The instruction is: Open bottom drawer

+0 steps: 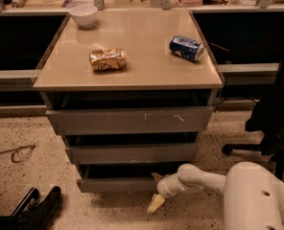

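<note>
The bottom drawer [115,184] is the lowest and narrowest grey front of the cabinet, near the floor. Its front stands a little out from the cabinet, with a dark gap above it. My gripper [156,190] is at the end of the white arm, at the drawer's right end. One tan finger [156,203] points down toward the floor in front of the drawer. The other finger [156,177] is up at the drawer's top edge. The mid-sized front [132,153] and the widest scratched front [130,120] are above.
The cabinet top [147,68] holds a white bowl [83,15], a crumpled golden bag [107,59] and a blue can [186,48]. A black chair [271,114] stands at the right. Black objects [31,212] lie on the speckled floor at lower left.
</note>
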Motion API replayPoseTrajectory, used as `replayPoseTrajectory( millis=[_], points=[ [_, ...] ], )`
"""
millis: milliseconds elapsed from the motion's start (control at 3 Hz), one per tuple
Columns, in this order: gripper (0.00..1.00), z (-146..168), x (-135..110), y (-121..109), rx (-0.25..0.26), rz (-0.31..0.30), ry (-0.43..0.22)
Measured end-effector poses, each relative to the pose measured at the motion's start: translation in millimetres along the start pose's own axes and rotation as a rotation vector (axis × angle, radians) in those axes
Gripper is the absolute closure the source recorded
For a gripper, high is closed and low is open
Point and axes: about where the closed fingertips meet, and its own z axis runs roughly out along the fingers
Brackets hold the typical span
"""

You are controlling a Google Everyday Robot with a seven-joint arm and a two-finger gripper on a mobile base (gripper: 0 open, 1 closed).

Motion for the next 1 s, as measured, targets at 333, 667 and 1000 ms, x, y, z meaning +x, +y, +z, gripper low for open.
replayPoseTrajectory(
  millis=[333, 667, 1000],
  points=[
    [0.00, 8.3, 6.4, 0.6, -0.011, 0.011, -0.008],
    [0.00, 12.0, 10.1, 7.7, -0.027, 0.015, -0.009],
    [0.00, 8.9, 7.1, 8.0, -0.027, 0.014, -0.009]
  ],
)
